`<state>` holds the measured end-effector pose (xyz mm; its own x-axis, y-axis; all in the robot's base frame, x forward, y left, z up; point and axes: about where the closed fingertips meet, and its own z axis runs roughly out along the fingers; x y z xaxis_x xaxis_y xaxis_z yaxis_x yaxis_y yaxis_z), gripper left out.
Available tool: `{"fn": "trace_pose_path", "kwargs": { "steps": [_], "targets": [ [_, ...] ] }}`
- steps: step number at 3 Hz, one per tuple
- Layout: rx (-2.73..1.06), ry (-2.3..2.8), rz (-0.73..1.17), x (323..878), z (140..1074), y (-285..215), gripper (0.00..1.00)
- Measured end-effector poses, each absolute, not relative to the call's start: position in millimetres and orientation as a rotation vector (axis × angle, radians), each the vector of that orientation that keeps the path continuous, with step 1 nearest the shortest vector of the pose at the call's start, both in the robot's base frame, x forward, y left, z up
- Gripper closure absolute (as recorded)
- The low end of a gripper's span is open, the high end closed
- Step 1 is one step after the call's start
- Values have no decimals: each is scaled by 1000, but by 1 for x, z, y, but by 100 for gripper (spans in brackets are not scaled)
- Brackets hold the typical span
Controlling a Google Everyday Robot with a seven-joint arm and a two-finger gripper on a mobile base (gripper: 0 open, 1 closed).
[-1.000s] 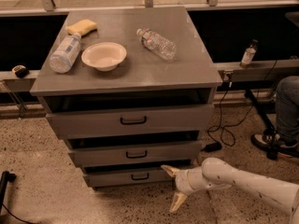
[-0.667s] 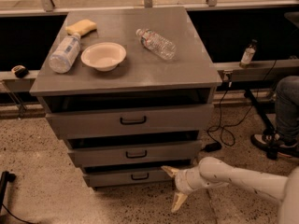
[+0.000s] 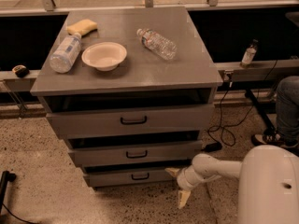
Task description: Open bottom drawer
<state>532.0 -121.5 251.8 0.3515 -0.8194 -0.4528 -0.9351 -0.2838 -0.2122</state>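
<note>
The bottom drawer [image 3: 126,177] is the lowest and narrowest grey front of the cabinet, with a small black loop handle [image 3: 140,176] at its centre. It sits pulled out a little, with a dark gap above it. My gripper [image 3: 178,186] is low, just right of the drawer's right end, at the end of my white arm [image 3: 219,167]. Its two cream fingers are spread apart, one [image 3: 173,172] near the drawer's right corner and one [image 3: 183,199] pointing down to the floor. It holds nothing.
The middle drawer [image 3: 135,154] and the top drawer [image 3: 133,120] sit above. On the cabinet top [image 3: 187,64] lie two plastic bottles [image 3: 156,43], a bowl [image 3: 104,55] and a yellow sponge [image 3: 82,26]. A person's leg [image 3: 287,111] and cables [image 3: 226,125] are at the right. The floor is speckled.
My arm has drawn closer to the camera, so its white body now fills the lower right corner. The gripper stays beside the bottom drawer's right end, fingers still spread.
</note>
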Motion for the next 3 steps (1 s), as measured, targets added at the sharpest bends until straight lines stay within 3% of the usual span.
{"fn": "trace_pose_path", "kwargs": {
  "steps": [3],
  "targets": [
    [-2108, 1588, 100, 597, 209, -150, 0]
  ]
}}
